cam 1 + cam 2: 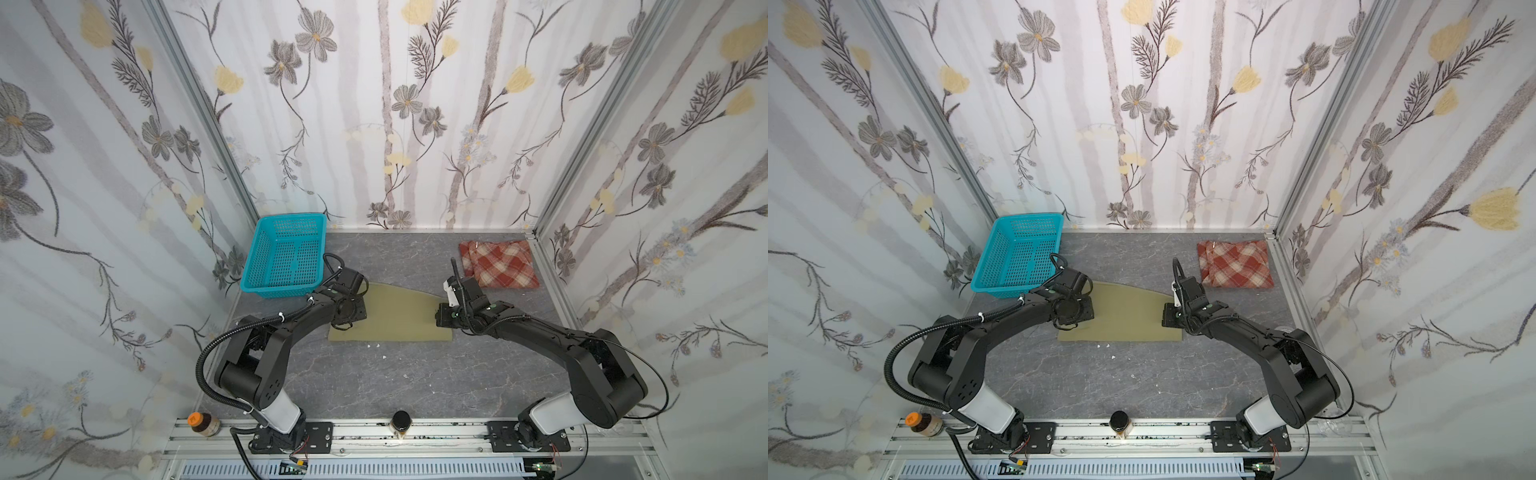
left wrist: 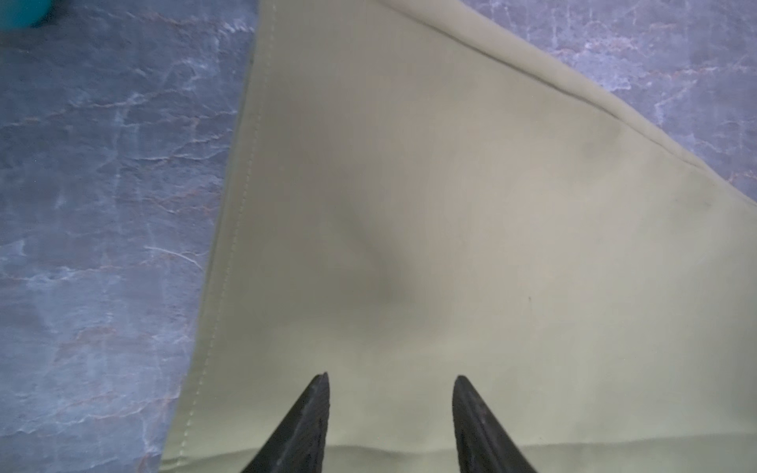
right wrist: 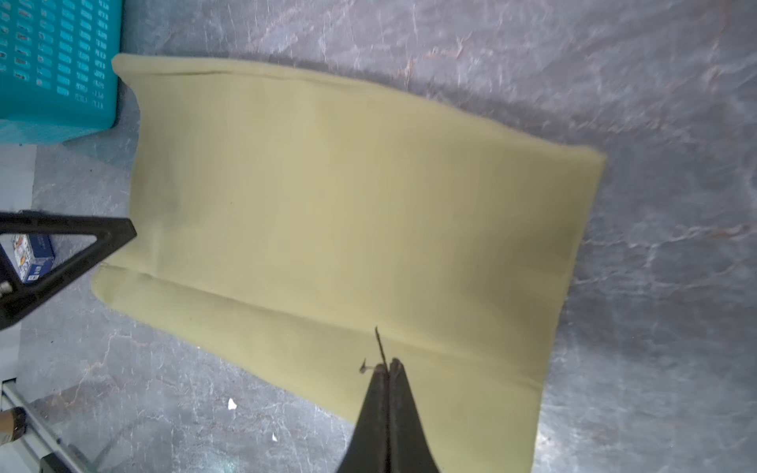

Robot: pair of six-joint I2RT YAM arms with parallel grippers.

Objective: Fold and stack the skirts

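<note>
Left claw: fingers spread partway, nothing between them, above the left end of the olive-green skirt. Can't judge whether they touch the cloth.

Right claw: fingers pressed together above the skirt's near right edge. A thin dark strand sticks out at the tips. Cannot tell whether any cloth is pinched. In both top views the wrists cover both claws.

Nearer than the skirt, on the front rail: an orange-capped bottle and a black-lidded jar, labels unreadable.

Between rail and skirt: a few white scraps on the grey marbled surface.

Olive-green skirt lies flat mid-surface, with its left end hidden under the left wrist. The left wrist view cuts it off.

Just beyond its left end: turquoise basket, only a blurred corner in the left wrist view.

Beyond its right end, apart from it: plaid skirt, a folded bundle in the far corner.
</note>
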